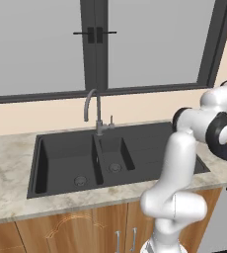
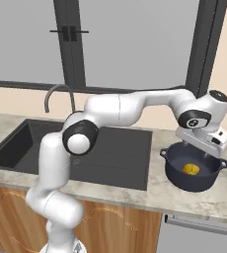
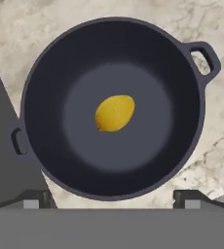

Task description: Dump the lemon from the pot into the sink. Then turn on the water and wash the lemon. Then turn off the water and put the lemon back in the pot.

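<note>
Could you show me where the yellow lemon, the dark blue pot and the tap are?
Small yellow oval lemon [image 3: 115,113], hand view: middle of the fruit.
Wide round navy-blue pot [image 3: 50,73], hand view: inner wall, upper left.
Tall grey gooseneck faucet [image 1: 98,106], left base view: upright stem.

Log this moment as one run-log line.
stage: pre-dump | hand: open above pot | lemon: in pot | pot: on counter beside sink | faucet: no stream
</note>
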